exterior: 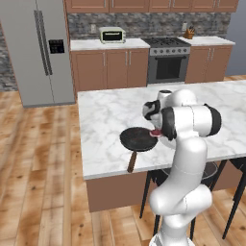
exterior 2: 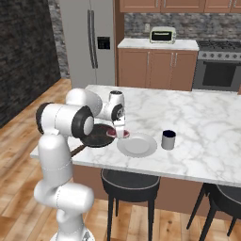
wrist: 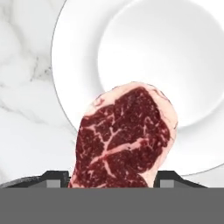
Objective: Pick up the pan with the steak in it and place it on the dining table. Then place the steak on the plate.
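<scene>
- On the marble dining bench [exterior 2: 197,122], pan [exterior: 138,139] already set down near the front edge, wooden handle pointing out past the rim toward the stools: first half of the task judged complete.
- Above the gap between pan and plate [exterior 2: 137,145], steak [wrist: 124,138] lifted clear, hanging from the gripper [exterior 2: 121,133] with its lower end caught between the jaws.
- Jaws closed on the meat, dark tips just showing either side of it at the bottom of the hand view.
- Directly beneath in the hand view, white plate partly overlapped by the steak, so carry-over looks well advanced but not centred.
- Just beside the plate, away from the pan, small grey mug [exterior 2: 168,140], standing apart from the action.
- Left to do, by this reading: shifting further over the plate, lowering, releasing.
</scene>
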{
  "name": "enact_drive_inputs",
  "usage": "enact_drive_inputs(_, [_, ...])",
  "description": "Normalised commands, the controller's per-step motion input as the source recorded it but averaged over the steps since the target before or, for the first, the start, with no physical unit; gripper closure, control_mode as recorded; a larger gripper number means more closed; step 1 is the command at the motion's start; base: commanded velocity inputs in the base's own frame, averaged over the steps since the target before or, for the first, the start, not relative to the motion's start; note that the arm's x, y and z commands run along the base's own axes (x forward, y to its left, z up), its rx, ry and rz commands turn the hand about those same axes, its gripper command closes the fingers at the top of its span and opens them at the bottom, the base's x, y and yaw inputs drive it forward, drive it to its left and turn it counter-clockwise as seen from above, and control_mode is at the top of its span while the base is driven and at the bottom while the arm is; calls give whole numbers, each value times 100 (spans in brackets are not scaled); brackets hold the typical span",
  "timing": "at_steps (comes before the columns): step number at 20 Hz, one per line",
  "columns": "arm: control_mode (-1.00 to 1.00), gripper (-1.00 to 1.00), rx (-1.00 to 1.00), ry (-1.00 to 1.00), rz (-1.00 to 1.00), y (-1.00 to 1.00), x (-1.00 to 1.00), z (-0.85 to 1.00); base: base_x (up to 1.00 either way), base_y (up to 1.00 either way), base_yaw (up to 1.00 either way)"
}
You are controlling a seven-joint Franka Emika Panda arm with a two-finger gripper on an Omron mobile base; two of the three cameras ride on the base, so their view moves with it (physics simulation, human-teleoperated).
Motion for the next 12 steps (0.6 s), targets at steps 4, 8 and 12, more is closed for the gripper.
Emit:
enact_drive_inputs(4, [-100,100,0,0,-4,-81,0,0,0,0,0])
enact_drive_inputs(8, [-100,100,0,0,-2,-78,1,0,0,0,0])
enact_drive_inputs(12, [-100,100,0,0,0,-31,0,0,0,0,0])
